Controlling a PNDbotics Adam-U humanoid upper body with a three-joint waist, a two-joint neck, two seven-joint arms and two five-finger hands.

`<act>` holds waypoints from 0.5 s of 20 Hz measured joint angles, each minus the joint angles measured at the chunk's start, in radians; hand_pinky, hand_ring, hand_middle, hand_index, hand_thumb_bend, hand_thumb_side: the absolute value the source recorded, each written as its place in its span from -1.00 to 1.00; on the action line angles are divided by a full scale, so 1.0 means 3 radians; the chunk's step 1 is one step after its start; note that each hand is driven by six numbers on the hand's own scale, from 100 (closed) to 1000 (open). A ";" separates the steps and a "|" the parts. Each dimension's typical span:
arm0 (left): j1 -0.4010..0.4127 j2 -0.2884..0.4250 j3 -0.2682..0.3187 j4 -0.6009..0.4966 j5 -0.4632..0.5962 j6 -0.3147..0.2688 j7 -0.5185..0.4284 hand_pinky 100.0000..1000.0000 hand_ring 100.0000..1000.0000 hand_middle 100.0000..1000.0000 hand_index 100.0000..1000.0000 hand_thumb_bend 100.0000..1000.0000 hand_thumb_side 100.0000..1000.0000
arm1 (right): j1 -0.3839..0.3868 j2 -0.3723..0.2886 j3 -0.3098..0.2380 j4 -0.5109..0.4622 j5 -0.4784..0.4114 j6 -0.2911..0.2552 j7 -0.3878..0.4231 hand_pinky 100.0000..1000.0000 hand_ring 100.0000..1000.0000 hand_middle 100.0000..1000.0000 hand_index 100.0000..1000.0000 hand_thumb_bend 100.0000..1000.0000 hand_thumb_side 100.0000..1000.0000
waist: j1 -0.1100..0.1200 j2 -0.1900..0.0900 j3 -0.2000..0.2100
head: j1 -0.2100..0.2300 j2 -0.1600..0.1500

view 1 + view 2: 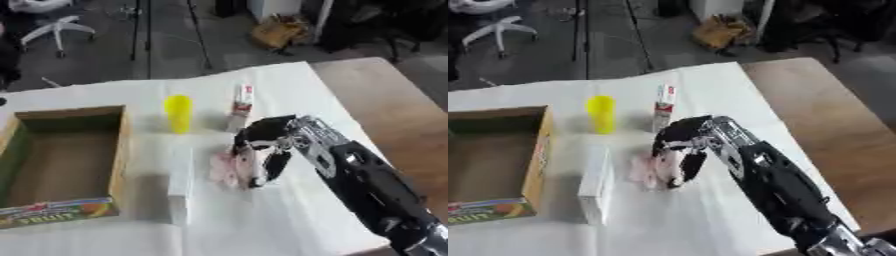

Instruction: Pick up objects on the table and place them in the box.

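Closing on the pink object (226, 169), the right hand (262, 150) curls its fingers around it; next comes a lift and carry leftward to the box (122, 150).

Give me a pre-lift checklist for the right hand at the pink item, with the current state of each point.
1. Right hand over the pink item: ok, fingers curl down onto it.
2. Item fully gripped: cannot tell, the fingers hide the contact.
3. White box clear of the hand: ok, it lies apart, to the left.
4. Yellow cup and upright white-and-red tube out of the lift path: ok, both stand farther back.
5. Cardboard box open and ready: ok, nothing shows inside.
6. Left hand out of the way: ok, not in view.
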State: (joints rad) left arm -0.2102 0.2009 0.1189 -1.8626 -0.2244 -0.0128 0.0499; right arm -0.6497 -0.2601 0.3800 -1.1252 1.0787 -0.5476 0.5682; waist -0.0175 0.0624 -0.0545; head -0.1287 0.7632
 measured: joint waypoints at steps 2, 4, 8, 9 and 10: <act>0.0001 0.0000 0.0000 0.0000 0.0000 0.0000 0.0000 0.25 0.35 0.16 0.49 -0.03 0.80 | 0.0000 0.0000 -0.0002 -0.0009 0.0018 -0.0030 -0.0030 -1.00 -0.63 -0.44 -0.30 -0.49 -0.70 | 0.0000 -0.0001 0.0000 | -0.0001 0.0000; 0.0001 0.0000 0.0000 0.0000 0.0000 0.0000 0.0000 0.25 0.35 0.16 0.49 -0.03 0.80 | 0.0000 0.0000 -0.0012 -0.0017 0.0022 -0.0047 -0.0079 -1.00 -0.64 -0.46 -0.32 -0.50 -0.71 | -0.0002 -0.0001 0.0000 | -0.0001 0.0000; 0.0001 0.0000 0.0000 0.0000 0.0000 0.0000 0.0000 0.25 0.35 0.16 0.49 -0.03 0.80 | 0.0000 -0.0001 -0.0013 -0.0031 0.0022 -0.0053 -0.0225 -1.00 -0.65 -0.47 -0.32 -0.53 -0.70 | -0.0003 -0.0001 0.0000 | -0.0001 0.0000; 0.0001 0.0000 0.0000 0.0000 0.0000 0.0000 0.0000 0.25 0.35 0.16 0.49 -0.03 0.80 | -0.0001 -0.0001 -0.0016 -0.0032 0.0021 -0.0047 -0.0261 -1.00 -0.65 -0.47 -0.32 -0.53 -0.70 | -0.0003 -0.0001 0.0000 | -0.0001 0.0000; 0.0001 0.0000 0.0000 0.0000 0.0000 0.0000 0.0000 0.25 0.35 0.16 0.49 -0.03 0.80 | -0.0004 -0.0002 -0.0029 -0.0037 0.0014 -0.0037 -0.0295 -1.00 -0.67 -0.48 -0.32 -0.54 -0.71 | -0.0003 -0.0001 -0.0001 | -0.0001 0.0000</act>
State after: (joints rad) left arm -0.2100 0.2009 0.1189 -1.8626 -0.2244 -0.0127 0.0500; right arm -0.6509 -0.2609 0.3713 -1.1363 1.0828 -0.5586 0.4796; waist -0.0185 0.0621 -0.0547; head -0.1290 0.7632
